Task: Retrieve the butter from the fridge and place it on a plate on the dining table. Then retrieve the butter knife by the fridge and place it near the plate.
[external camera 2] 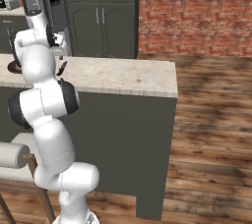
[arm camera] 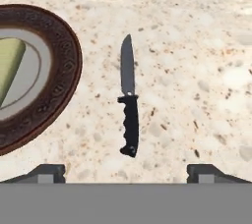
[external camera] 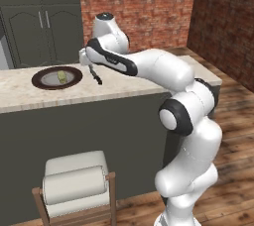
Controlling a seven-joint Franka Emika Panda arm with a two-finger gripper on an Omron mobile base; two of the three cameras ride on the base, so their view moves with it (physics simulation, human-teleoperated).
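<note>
My claw [arm camera: 125, 171] hangs over the dining table [external camera: 129, 87] with its jaws spread wide and nothing between them. Directly under it the butter knife [arm camera: 129, 105] lies flat on the stone top, free of the fingertips [arm camera: 47, 173], just beside the plate [arm camera: 64, 61] but not touching it. The plate sits towards the table's far edge, and the butter [external camera: 61, 76] rests on its grey centre. I judge both halves of the job done: butter plated, knife set down nearby. All that seems left is to lift my arm clear.
</note>
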